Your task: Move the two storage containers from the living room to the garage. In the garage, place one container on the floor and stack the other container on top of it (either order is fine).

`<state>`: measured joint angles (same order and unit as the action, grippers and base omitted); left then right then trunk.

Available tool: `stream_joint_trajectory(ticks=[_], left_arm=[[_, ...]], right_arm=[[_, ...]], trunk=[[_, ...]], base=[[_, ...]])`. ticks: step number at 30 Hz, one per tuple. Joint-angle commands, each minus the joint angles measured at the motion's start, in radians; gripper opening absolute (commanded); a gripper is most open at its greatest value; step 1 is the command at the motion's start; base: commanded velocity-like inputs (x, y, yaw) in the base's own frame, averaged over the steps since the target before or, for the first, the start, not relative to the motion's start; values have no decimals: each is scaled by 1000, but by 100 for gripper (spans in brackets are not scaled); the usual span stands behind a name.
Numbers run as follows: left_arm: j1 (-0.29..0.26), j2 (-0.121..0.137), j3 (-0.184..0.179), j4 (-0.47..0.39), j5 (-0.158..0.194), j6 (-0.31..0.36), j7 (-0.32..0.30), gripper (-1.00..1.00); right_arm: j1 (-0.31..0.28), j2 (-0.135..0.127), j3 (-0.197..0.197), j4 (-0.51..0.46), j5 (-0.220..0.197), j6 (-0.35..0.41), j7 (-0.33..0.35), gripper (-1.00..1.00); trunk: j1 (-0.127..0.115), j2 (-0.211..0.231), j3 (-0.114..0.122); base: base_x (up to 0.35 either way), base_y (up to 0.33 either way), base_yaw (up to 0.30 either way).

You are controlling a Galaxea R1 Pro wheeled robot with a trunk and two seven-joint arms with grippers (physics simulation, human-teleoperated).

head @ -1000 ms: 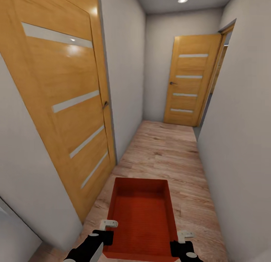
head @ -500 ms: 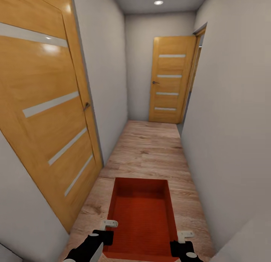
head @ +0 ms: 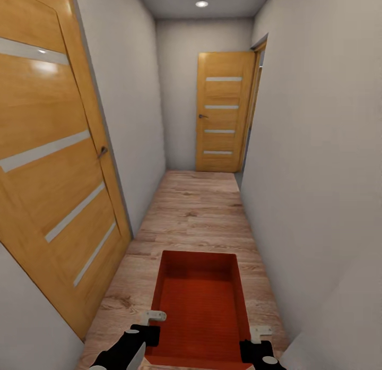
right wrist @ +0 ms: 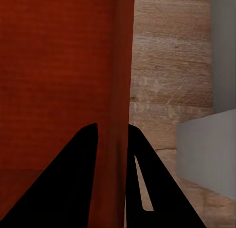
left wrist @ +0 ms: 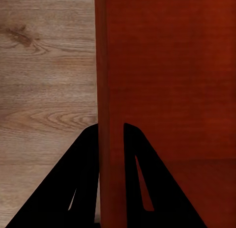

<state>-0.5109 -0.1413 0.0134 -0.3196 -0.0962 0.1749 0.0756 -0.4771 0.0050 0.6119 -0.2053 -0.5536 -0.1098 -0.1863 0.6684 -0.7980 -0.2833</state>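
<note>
At the left of the head view a tall honey-coloured wooden door (head: 53,163) with pale horizontal inlay strips stands angled against the plain grey-white wall (head: 135,110) of a narrow corridor. The left gripper (head: 151,323) holds the left long wall of the storage container (head: 200,306); in the left wrist view the jaws are closed on that thin wall, one finger on the outer face and one on the inner, with plank floor visible beside the bin. The container is an orange-red, shallow, rectangular, lidless bin with thin plain walls and a faintly ribbed bottom. It is carried between the two arms, above the light wood-plank floor (head: 196,211), and it is empty. Its long axis points straight ahead, in line with the corridor. This alignment is the relation that governs the coming move: the bin lies centred between both jaws, equally near to each arm. The right gripper (head: 260,335) mirrors the left one; its jaws are closed on the right long wall. A second wooden door (head: 223,112) stands open against the wall at the far end, and beside it there appears to be an opening on the right, though the view there is too narrow to confirm. The right wall (head: 313,147) is bare and matte.
</note>
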Motion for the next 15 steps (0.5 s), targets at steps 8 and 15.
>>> stream_joint_trajectory(ticks=[8,15], left_arm=[[0,0,-22,1,9,6,7,-100],[0,0,-21,2,10,6,7,-100]], right_arm=[[-1,-2,-3,1,-6,-7,-16,-100],[-1,-2,-3,1,-6,-8,-16,-100]], trunk=[[0,-1,-1],[0,-1,-1]], base=[[96,0,-5],[308,0,0]])
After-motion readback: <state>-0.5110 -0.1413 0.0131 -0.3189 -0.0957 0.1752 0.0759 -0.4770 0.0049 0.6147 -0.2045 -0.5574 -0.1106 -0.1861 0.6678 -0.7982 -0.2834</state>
